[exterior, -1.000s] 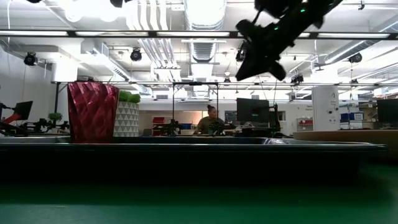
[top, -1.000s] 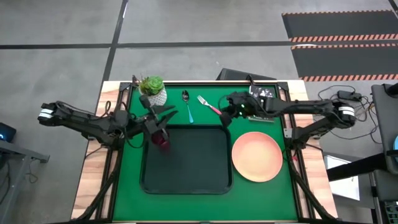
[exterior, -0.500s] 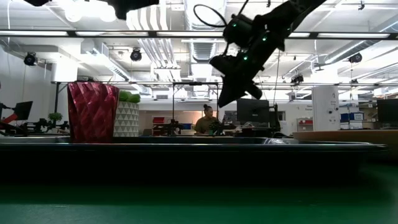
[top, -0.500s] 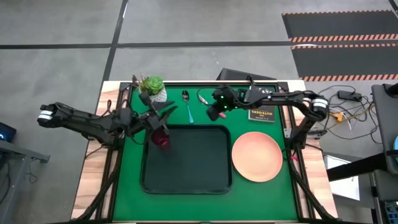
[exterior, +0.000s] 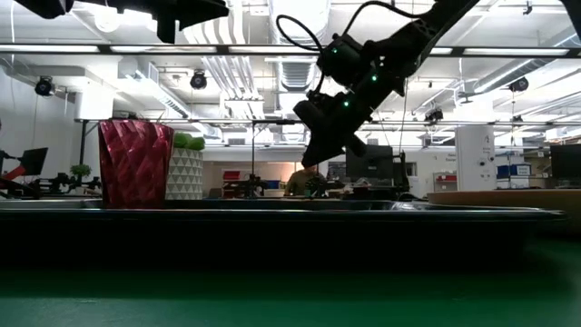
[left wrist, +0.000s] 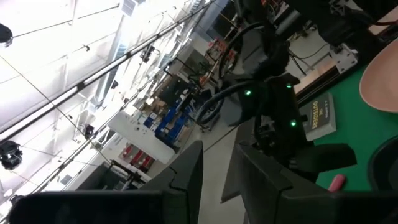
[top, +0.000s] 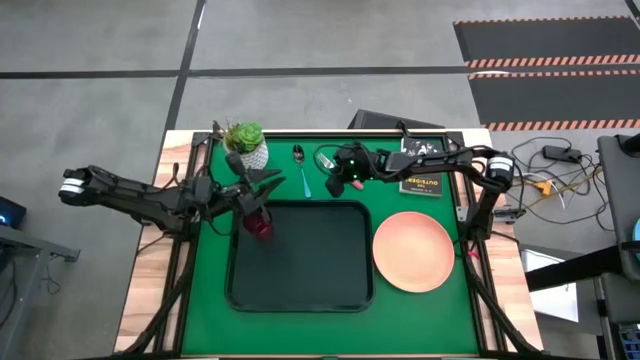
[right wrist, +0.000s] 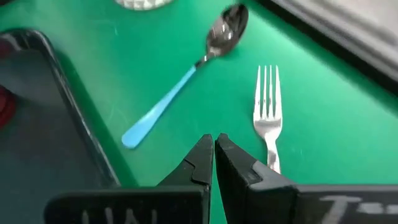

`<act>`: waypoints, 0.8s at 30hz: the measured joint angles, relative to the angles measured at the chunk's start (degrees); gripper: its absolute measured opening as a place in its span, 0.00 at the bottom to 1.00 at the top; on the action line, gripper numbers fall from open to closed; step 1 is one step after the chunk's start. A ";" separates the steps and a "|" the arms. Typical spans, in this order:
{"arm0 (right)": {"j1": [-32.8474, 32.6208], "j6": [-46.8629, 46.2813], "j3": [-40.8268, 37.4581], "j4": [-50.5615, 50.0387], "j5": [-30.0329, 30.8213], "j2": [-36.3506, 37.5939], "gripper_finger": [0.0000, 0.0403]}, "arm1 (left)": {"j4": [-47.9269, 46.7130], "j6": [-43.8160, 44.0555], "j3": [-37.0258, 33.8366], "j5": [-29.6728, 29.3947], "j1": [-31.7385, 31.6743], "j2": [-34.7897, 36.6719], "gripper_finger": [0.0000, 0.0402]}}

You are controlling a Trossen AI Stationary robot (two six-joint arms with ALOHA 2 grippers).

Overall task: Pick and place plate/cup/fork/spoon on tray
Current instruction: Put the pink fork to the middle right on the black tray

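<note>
The dark red cup (top: 260, 223) stands upright in the far-left corner of the dark tray (top: 300, 285); it also shows in the low view (exterior: 136, 163). My left gripper (top: 266, 183) is open just above and beyond the cup, touching nothing. The pink-handled fork (right wrist: 267, 118) and the teal-handled spoon (right wrist: 180, 87) lie flat on the green mat beyond the tray. My right gripper (right wrist: 214, 146) is shut and hovers over the mat between them, beside the fork (top: 323, 158), whose handle it hides from above. The salmon plate (top: 413, 251) lies right of the tray.
A white pot with a green plant (top: 247, 146) stands at the far left, close to the left gripper. A small black book (top: 421, 172) lies at the far right under the right arm. Bare green mat lies in front of the tray and plate.
My right gripper has gone toward the table's left edge and down, from above the end of the fork's handle to beside the fork, staying shut. The cup, the fork and the spoon have stayed where they were.
</note>
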State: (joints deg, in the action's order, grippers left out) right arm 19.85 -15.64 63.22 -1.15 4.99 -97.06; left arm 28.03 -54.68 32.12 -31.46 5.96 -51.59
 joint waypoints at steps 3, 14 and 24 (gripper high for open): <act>-0.25 0.21 -1.86 2.32 1.40 0.20 0.02 | 0.02 0.00 0.00 -0.08 0.00 0.02 0.19; 0.26 5.13 -2.05 0.96 3.05 -1.75 0.19 | 0.13 -0.05 0.00 -0.22 0.00 0.00 0.19; 2.71 10.56 -2.12 2.40 4.40 -7.16 0.43 | 0.26 -0.23 0.00 -0.31 0.00 0.00 0.19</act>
State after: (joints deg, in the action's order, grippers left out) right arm 22.56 -5.08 61.10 1.25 9.40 -104.22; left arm 28.29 -54.90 32.12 -31.77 5.96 -51.59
